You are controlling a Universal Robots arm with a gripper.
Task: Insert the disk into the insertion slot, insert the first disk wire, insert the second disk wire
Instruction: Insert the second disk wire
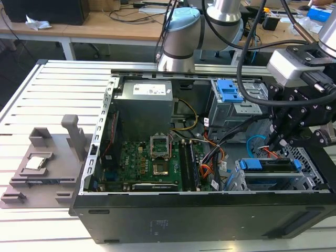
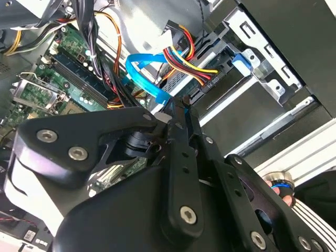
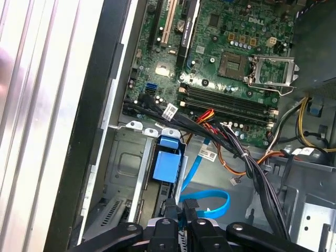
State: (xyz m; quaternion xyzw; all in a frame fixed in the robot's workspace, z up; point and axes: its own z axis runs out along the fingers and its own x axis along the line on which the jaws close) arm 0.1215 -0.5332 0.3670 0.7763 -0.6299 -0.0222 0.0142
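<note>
Your black gripper (image 1: 274, 143) hangs over the open tower case's (image 1: 173, 218) corner at the exterior view's right, fingers drawn close together around the dark end plug of the slim light-blue flat cable (image 2: 144, 73), which loops toward the green motherboard (image 3: 231, 58) in both wrist views. The silver hard drive in its bright blue carrier (image 1: 268, 167) sits inside the perforated sheet-metal bay (image 1: 302, 181). The red, orange and black wire bundle (image 2: 191, 62) reaches its connector at the drive's edge.

Light-blue second disk wire (image 2: 140, 67) — green motherboard (image 1: 149, 163).
</note>
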